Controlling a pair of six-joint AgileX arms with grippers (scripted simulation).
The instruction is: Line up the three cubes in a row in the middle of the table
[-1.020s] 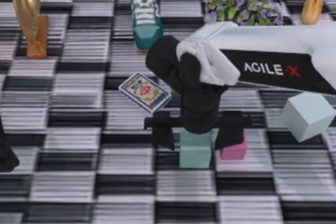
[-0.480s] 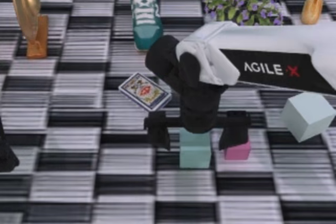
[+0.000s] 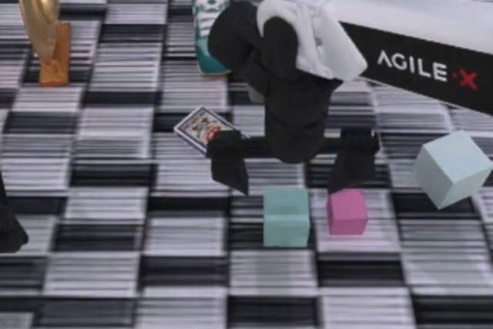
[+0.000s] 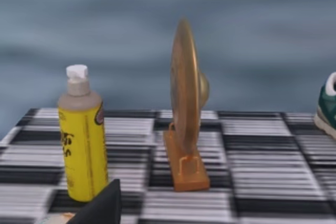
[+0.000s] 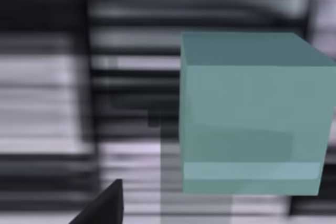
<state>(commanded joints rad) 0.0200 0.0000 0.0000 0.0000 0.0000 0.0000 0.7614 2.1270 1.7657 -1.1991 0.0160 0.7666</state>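
Observation:
The teal cube rests on the table near its middle, and the small pink cube sits right beside it on the right. Farther right lies the larger pale mint cube, turned at an angle. My right gripper hangs open above and just behind the teal cube, holding nothing, its two dark fingers spread wide. The right wrist view looks down on the teal cube with one fingertip off to its side. My left arm is parked at the left edge.
A patterned card box lies behind the cubes, partly under the right arm. Along the back stand a gold gong and a green shoe. A yellow bottle stands by the gong.
My right gripper has risen from around the teal cube and drawn back a little, still open. The teal cube stayed where it was, and the pink cube shifted slightly right.

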